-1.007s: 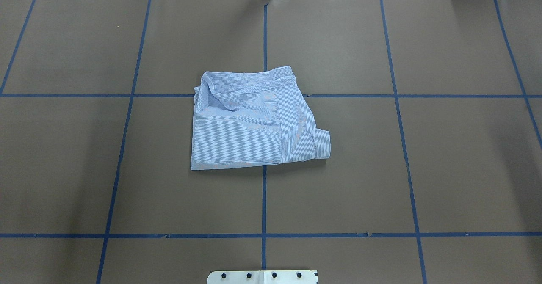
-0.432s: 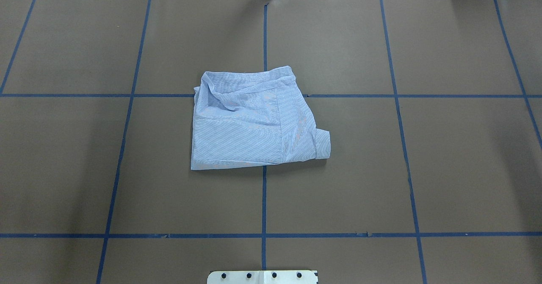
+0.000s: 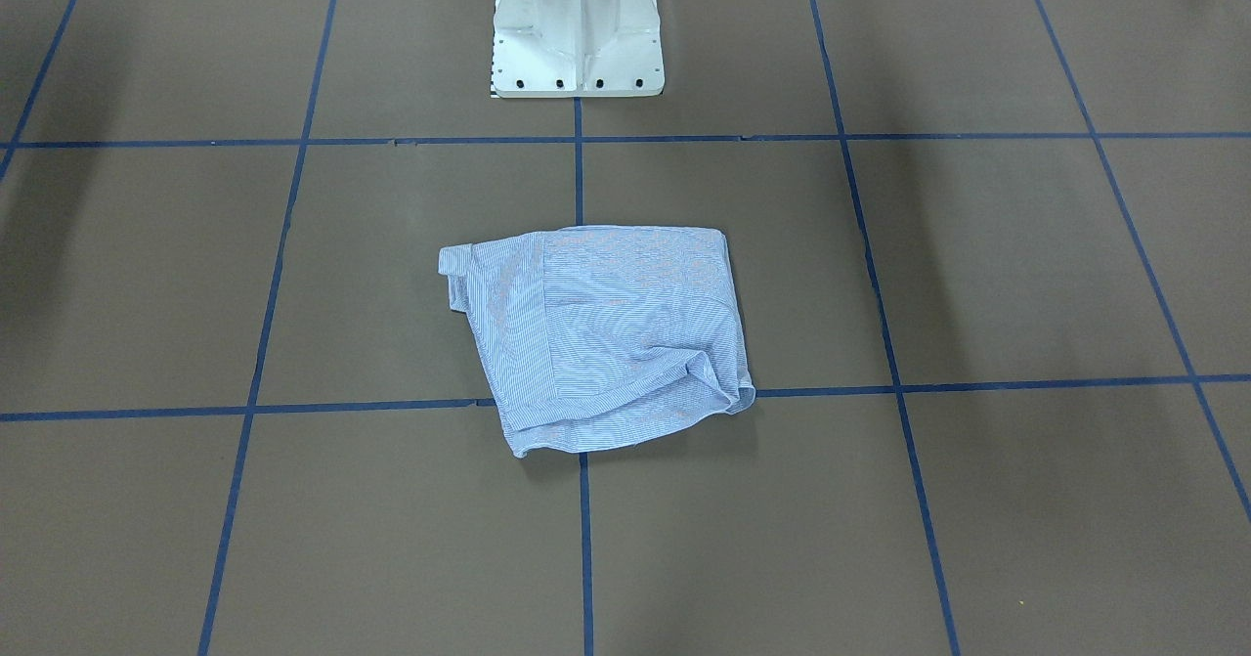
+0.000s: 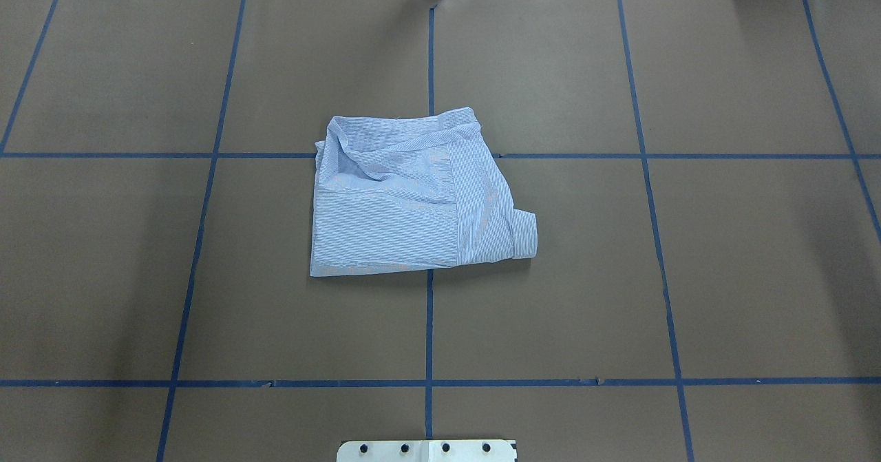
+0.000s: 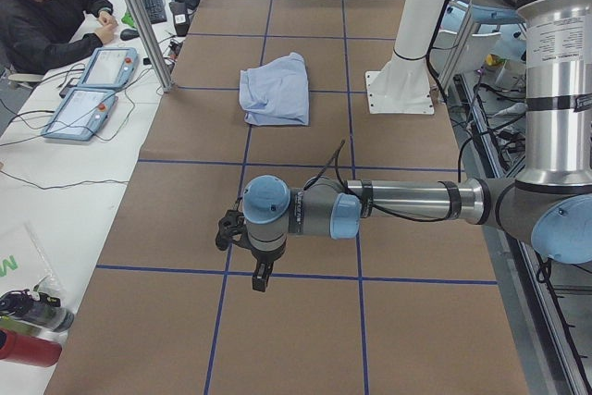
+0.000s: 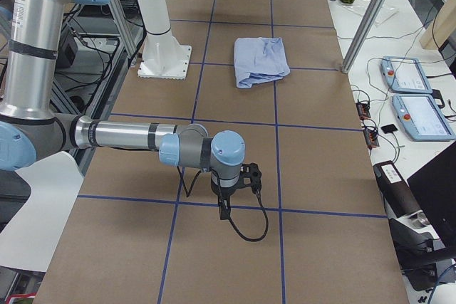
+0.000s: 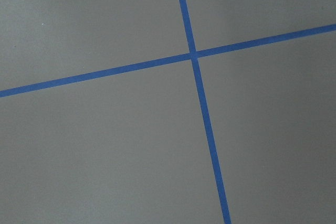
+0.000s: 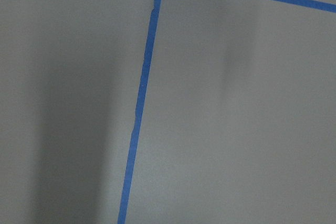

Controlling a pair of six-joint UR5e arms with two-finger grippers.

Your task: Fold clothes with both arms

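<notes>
While the blue striped shirt [image 4: 413, 200] is lying folded in a small bundle near the middle of the brown table [image 4: 723, 276], both arms are reaching out low over the table, well apart from it. A cuff is sticking out at the near corner on the robot's right side, and the far edge is looking a bit bunched up. Blue tape lines are crossing under the shirt.

The left arm [image 5: 407, 199] is pointing its gripper [image 5: 262, 277] down over a crossing of tape lines. The right arm [image 6: 128, 135] is pointing its gripper [image 6: 224, 210] down close to another line. I cannot tell if either gripper's fingers are apart or together.

The white base [image 3: 577, 30] is standing on the robot's side of the shirt. A person [image 5: 46, 16] is sitting at a side desk.
</notes>
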